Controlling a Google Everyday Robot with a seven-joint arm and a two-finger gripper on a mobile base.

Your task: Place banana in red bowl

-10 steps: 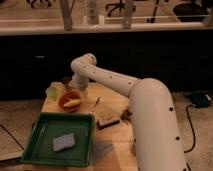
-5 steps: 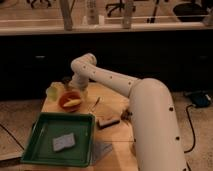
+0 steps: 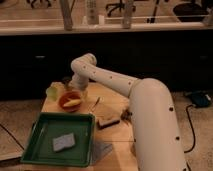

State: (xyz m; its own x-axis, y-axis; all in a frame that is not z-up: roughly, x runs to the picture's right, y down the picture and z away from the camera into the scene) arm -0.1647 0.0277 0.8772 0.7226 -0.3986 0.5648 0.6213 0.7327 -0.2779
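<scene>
The red bowl (image 3: 69, 101) stands at the back left of the wooden table (image 3: 115, 105). The pale-yellow banana (image 3: 73, 103) lies inside the bowl. My gripper (image 3: 76, 89) hangs at the end of the white arm (image 3: 107, 77), just above and behind the bowl's far rim. Nothing shows between the gripper and the banana.
A pale yellow-green cup (image 3: 54, 91) stands left of the bowl. A large green tray (image 3: 35, 150) with a grey-blue sponge (image 3: 64, 142) sits at the front left. A brown bar (image 3: 108, 121) and a thin dark stick (image 3: 95, 103) lie mid-table. My white arm's body fills the right.
</scene>
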